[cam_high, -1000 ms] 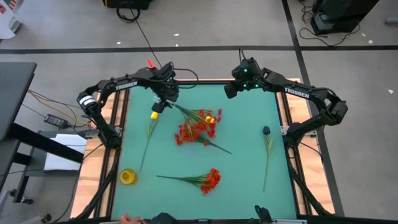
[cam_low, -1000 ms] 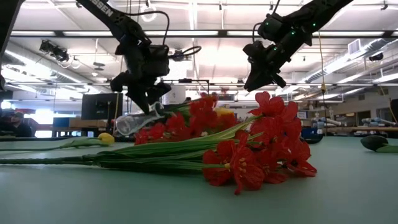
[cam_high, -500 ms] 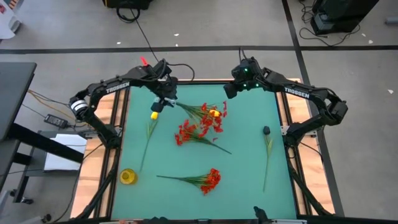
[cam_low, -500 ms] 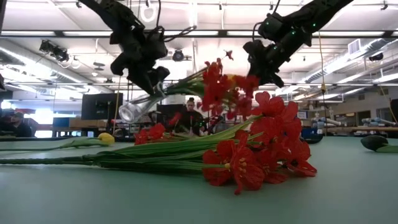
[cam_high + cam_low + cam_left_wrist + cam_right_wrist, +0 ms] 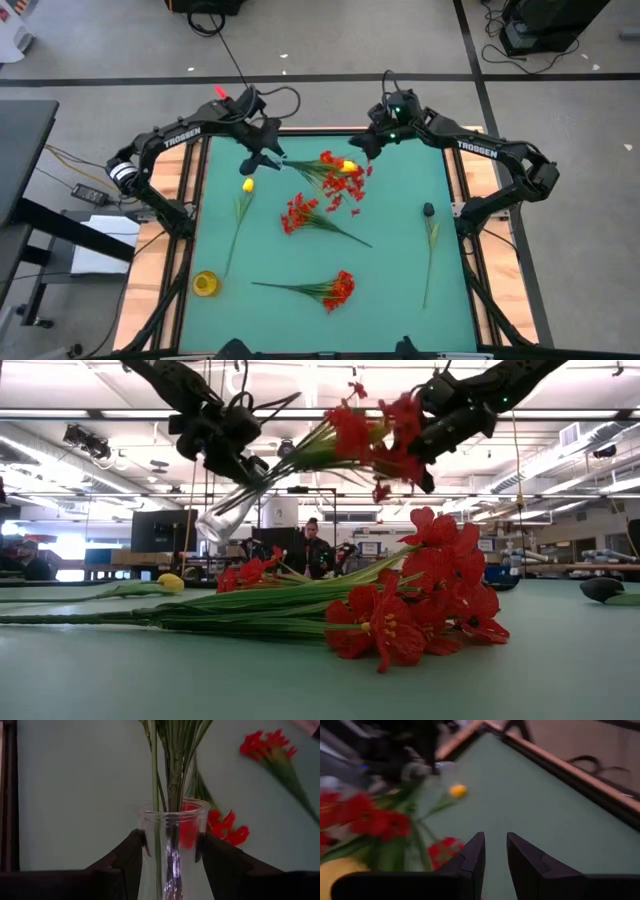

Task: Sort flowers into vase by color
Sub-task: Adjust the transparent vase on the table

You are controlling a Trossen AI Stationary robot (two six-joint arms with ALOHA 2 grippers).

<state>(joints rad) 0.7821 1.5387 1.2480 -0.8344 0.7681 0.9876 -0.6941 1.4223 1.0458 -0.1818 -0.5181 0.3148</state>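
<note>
Glass vase (image 5: pixel 172 852) between left fingers (image 5: pixel 127 855)

We see the vase (image 5: pixel 272 163) lifted off the table (image 5: pixel 400 250) at its far left, tilted, between the left gripper's (image 5: pixel 172 845) fingers, with a bunch of flowers (image 5: pixel 340 175) standing in it and leaning toward the right gripper (image 5: pixel 368 148). Below it on the table lies a spray (image 5: pixel 310 215); nearer us lies another spray (image 5: pixel 325 288). A single bud (image 5: pixel 247 185) lies left, one stem (image 5: pixel 430 250) right, and a small round thing (image 5: pixel 205 283) near the front left corner.
</note>
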